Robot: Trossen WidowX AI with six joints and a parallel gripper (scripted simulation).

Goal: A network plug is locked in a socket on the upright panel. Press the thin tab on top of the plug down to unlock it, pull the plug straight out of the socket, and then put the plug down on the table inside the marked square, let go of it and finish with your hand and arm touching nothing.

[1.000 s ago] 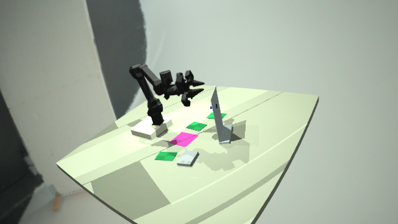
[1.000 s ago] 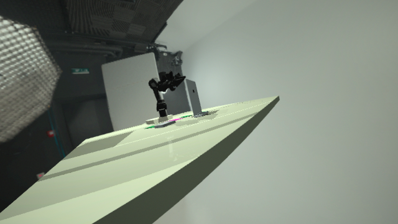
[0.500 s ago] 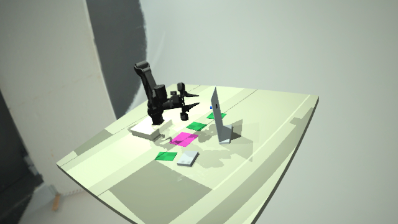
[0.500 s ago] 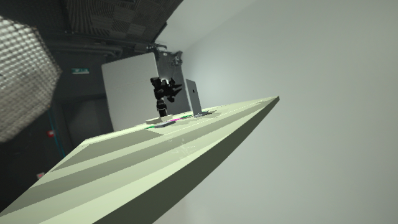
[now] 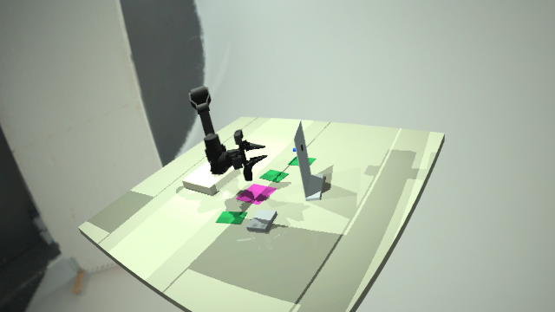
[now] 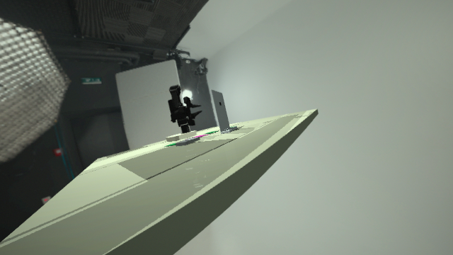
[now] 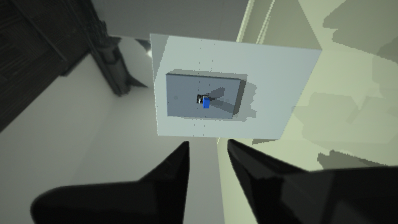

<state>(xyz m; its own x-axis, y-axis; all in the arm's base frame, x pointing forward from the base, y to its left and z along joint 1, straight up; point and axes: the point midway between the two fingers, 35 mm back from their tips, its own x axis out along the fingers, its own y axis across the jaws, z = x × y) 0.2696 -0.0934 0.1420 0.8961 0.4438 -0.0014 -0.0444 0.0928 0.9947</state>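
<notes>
from where i stand, the blue-marked plug (image 5: 294, 150) (image 7: 206, 102) sits at the socket on the upright panel (image 5: 303, 169) (image 6: 221, 113) (image 7: 280, 90), straight out beyond the tips of the pincer (image 5: 265, 152) (image 6: 200, 108) (image 7: 208, 145) and well apart from them. the pincer is partly open, with nothing between its fingers, which point at the panel, one above the other. the black arm (image 5: 207, 123) (image 6: 175, 103) is folded up close over its pale base (image 5: 199, 186) (image 6: 173, 137), its hand reaching forward above the desk (image 5: 173, 243) (image 6: 177, 170) (image 7: 345, 75), on the plug's side of the panel
</notes>
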